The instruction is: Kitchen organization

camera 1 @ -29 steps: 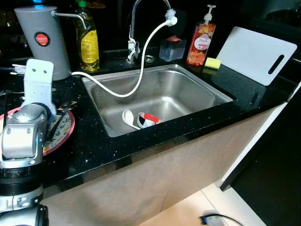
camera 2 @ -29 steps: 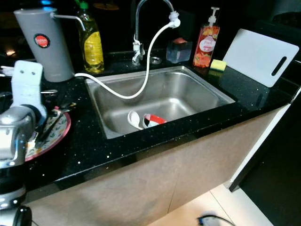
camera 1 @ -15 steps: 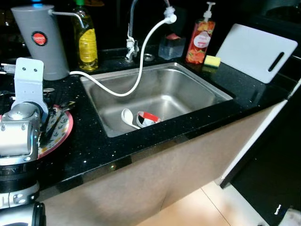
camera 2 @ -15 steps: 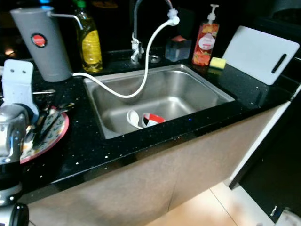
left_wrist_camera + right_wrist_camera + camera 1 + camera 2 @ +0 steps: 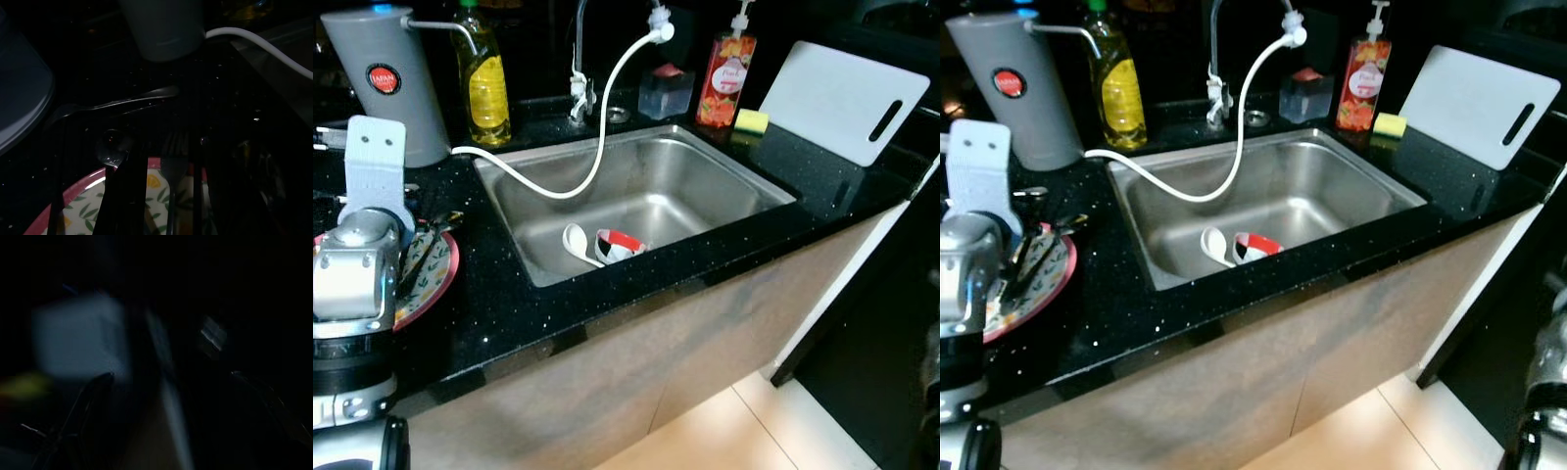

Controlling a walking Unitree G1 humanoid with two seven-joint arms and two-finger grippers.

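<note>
Black speckled counter (image 5: pixel 558 304), steel sink (image 5: pixel 705 176), right wrist view too dark

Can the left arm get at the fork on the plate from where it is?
Probably yes: the left pincer hangs right over the plate, with the fork between its fingers and nothing covering it.

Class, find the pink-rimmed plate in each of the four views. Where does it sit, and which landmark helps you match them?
Left eye: plate at the left edge, left of the sink.
Right eye: plate in the same spot, at the left edge.
Left wrist: plate under the fork.
Right wrist: too dark and blurred to tell.
Landmark: the white hose.
</note>
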